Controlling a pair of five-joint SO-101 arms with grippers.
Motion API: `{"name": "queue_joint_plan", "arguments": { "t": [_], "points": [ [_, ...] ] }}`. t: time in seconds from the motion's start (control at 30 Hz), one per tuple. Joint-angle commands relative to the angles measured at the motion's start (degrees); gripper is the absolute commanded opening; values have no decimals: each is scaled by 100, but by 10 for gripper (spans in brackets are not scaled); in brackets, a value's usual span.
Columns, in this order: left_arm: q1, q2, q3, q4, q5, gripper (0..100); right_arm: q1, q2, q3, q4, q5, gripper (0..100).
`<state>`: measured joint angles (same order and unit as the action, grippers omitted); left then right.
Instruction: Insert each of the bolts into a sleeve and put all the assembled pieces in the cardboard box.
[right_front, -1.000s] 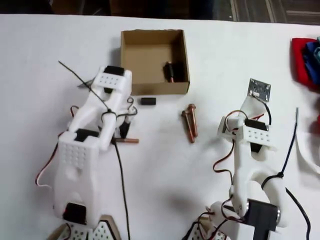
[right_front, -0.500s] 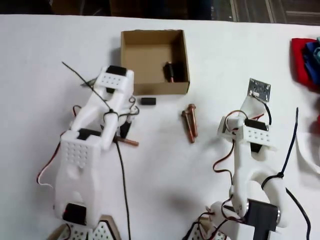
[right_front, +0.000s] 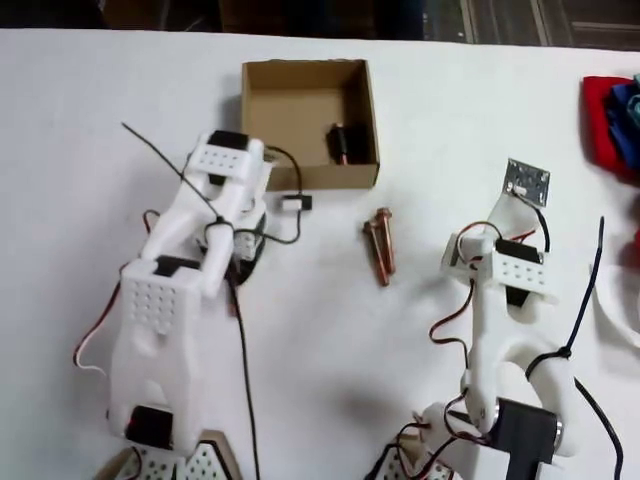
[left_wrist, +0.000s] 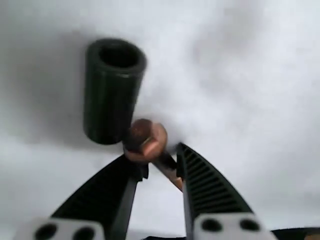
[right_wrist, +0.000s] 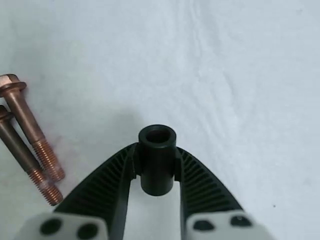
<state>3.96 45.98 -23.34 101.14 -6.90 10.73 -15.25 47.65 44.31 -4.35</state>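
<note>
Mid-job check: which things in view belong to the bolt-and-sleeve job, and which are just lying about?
Job:
gripped bolt
gripped sleeve
loose sleeve
two loose bolts
box
assembled piece inside the box

Lying about:
red and blue cloth

i get the white table (right_front: 330, 340) bright and evenly lit from above, close to washed out, with only faint soft shadows by the white plastic arms (right_front: 165, 300). the far edge drops into darkness. in the left wrist view the black cylindrical sleeve (left_wrist: 112, 95) lies in a wide grey shadow; the copper bolt (left_wrist: 145, 140) glints dully.
</note>
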Motion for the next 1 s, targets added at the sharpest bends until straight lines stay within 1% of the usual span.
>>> {"name": "queue_joint_plan", "arguments": {
  "t": [0.0,0.07,0.2,0.6,0.73,0.8,0.87,0.97],
  "points": [
    [-44,-299,31,97,-325,109,57,-277,-141,-66,-18,20],
    [-44,-378,31,70,-264,109,57,-277,-141,-66,-18,20],
    [-53,-396,31,62,360,113,48,-277,-141,-66,-18,20],
    [-79,-448,-75,-123,510,114,48,-277,-141,-57,-18,20],
    [-105,-404,-418,-114,1336,114,48,-277,-141,-57,-18,20],
    [-97,-396,-541,-114,1626,114,48,-277,-141,-57,-18,20],
    [-79,-396,-593,-132,1776,114,48,-277,-141,-66,-18,20],
    [-79,-369,-541,-132,1785,114,48,-277,-141,-66,-18,20]
  ]
}}
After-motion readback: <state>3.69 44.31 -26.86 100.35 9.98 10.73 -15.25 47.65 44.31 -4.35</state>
